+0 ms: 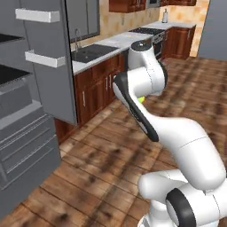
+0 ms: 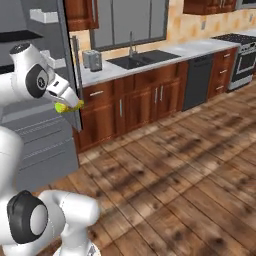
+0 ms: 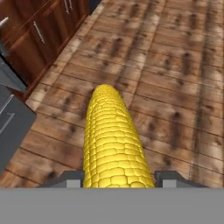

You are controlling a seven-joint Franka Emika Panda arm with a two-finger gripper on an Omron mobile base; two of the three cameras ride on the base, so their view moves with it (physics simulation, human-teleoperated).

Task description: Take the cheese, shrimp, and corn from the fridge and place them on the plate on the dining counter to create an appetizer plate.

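The tool [image 3: 118,179] is clamped on the corn [image 3: 114,140]: in the hand view the two fingertips sit at either side of the cob, and the yellow kernels run up the picture from between them. So the cob's long axis lies across the tool's own pointing direction, gripped partway along, with its green end sticking out behind the fingers. It hangs over bare wood floor [image 3: 175,78], touching nothing below.

From the right base view the tool [image 2: 67,104] is close in front of the arm's upper joint, with a bit of yellow-green corn [image 2: 62,107] showing at it, just beside the edge of the open fridge door [image 2: 62,55]. The left base view gives only a sliver of green [image 1: 141,99] between the arm's links, and the fridge [image 1: 26,133] stands open to the side.

The plate and the dining tabletop are not to be seen from here, so which way they lie from the tool cannot be told. My judgement is that the corn is out of the fridge and the carry is next. Since the cob is held about level, it will likely need little or no tipping to lie flat when set down.
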